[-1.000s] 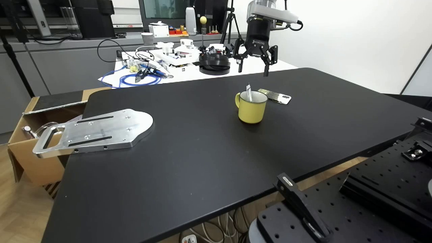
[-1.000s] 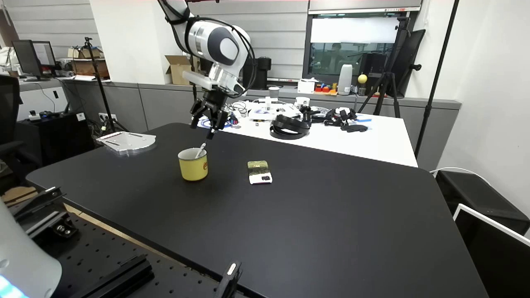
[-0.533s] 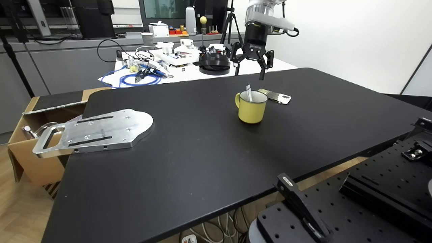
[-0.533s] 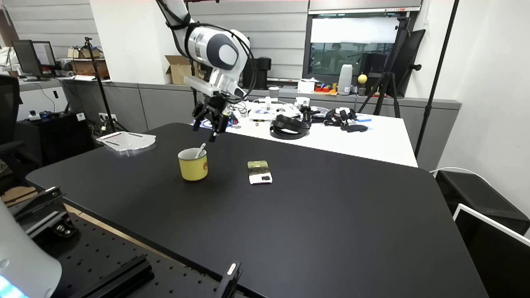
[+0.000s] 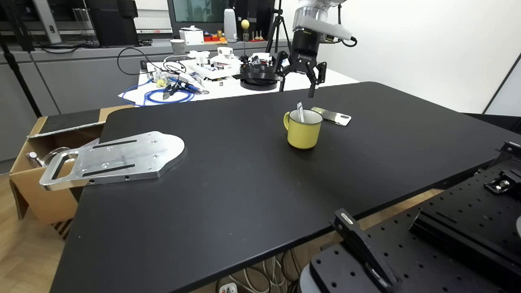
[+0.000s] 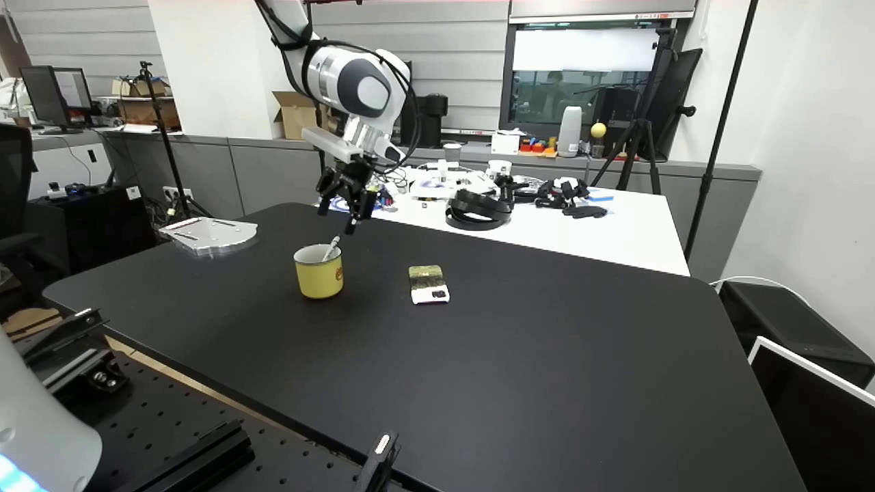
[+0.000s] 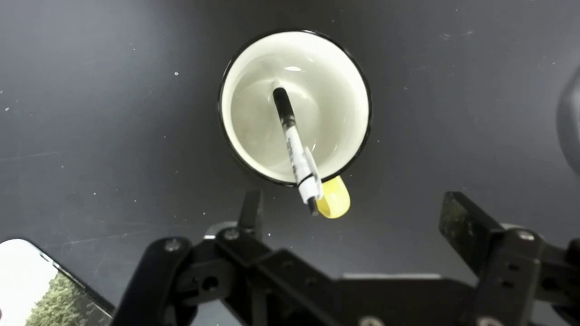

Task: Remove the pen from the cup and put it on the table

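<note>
The yellow cup (image 5: 303, 136) stands upright on the black table (image 5: 228, 211); it shows in both exterior views (image 6: 319, 280). The pen (image 7: 297, 154) leans inside the cup (image 7: 344, 108), dark end down, its white clip end over the rim beside the yellow handle. The pen's white end shows in both exterior views (image 5: 300, 110) (image 6: 331, 247). My gripper (image 7: 353, 204) is open and empty above the table, fingers (image 7: 469, 231) wide apart. The pen's top lies between the fingers in the wrist view, nearer the left one. In both exterior views the gripper (image 5: 296, 92) (image 6: 337, 220) hangs higher than the cup.
A phone (image 5: 331, 116) lies flat beside the cup and shows in the wrist view (image 7: 36, 290). A silver metal plate (image 5: 122, 156) overhangs the table edge near a cardboard box (image 5: 49, 195). A white table (image 6: 636, 232) with cables and gear stands behind.
My gripper has moved a little down and left in an exterior view, nearer to the pen's top. It stays open. The cup, pen and phone have not moved.
</note>
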Controlling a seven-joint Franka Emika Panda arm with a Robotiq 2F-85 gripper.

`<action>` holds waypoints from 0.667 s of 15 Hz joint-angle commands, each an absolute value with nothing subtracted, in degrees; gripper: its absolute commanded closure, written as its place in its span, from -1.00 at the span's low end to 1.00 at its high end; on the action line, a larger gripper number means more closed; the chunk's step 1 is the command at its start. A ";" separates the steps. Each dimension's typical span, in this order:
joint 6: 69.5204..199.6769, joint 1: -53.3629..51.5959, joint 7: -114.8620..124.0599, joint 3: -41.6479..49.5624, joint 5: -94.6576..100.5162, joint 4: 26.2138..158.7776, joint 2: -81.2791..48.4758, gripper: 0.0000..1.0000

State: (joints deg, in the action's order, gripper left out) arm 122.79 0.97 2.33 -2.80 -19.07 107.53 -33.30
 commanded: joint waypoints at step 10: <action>126.65 1.65 1.23 -3.96 -19.88 107.77 -35.49 -0.33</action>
